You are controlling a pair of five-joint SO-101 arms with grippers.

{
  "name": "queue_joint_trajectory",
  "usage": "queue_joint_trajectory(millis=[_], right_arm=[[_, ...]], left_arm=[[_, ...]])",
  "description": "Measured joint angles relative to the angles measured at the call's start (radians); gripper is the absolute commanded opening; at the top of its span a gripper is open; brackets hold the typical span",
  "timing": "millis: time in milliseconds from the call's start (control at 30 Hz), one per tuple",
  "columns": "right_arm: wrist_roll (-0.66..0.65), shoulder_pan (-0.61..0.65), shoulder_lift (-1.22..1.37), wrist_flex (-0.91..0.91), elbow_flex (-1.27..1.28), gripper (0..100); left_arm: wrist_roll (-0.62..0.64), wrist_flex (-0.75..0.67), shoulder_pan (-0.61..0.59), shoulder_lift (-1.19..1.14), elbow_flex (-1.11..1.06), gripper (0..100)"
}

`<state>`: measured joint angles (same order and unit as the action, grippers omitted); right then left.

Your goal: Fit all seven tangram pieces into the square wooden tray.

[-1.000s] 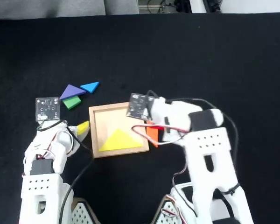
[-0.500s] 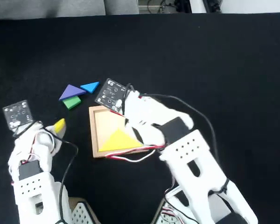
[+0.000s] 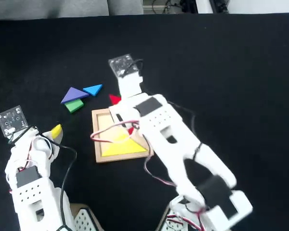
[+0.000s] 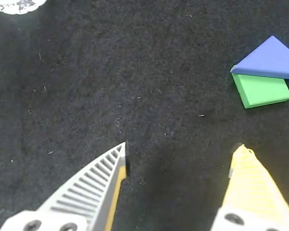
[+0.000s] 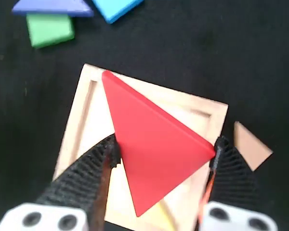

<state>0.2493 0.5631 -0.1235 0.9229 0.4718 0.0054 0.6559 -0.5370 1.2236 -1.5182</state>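
Right jaws are clamping the red triangle (image 5: 154,149) across two of its edges, partly closed around it, and are holding it over the tray (image 5: 183,95). In the high view the red piece is showing at the tray's 12 o'clock rim. The yellow triangle (image 3: 118,147) is lying flat in the tray, filling the 6 o'clock half. Left jaws are gaping wide with nothing between them, hanging over bare counter (image 3: 221,72) at the tray's 9 o'clock, near but apart from it. The purple triangle (image 3: 73,95), green square (image 3: 74,106) and blue triangle (image 3: 93,89) are waiting together at 10 to 11 o'clock of the tray; purple and green are touching. A tan piece (image 5: 249,144) is lying just outside the tray. Risks as judged: the red triangle is sitting rotated against the tray walls, so a straight drop would likely be landing a corner on the rim or on the yellow piece and leaving it propped up. The grip is on sloping edges, so the piece may be twisting or squirting out on contact. The arm's cable (image 3: 103,136) is draping across the tray and could be dragging the yellow piece out of place.
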Motion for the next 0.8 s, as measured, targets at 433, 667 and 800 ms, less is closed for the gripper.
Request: queue_joint_trajectory(millis=[433,667,800], right_arm=[[0.364,0.164,0.209,0.005,-0.103,24.3],[0.404,0.163,0.345,0.005,-0.198,24.3],[0.407,0.163,0.396,0.005,-0.238,24.3]], left_arm=[[0.0,0.0,0.0,0.0,0.0,34],[0.0,0.0,0.011,0.0,0.0,34],[0.0,0.0,0.02,0.0,0.0,34]])
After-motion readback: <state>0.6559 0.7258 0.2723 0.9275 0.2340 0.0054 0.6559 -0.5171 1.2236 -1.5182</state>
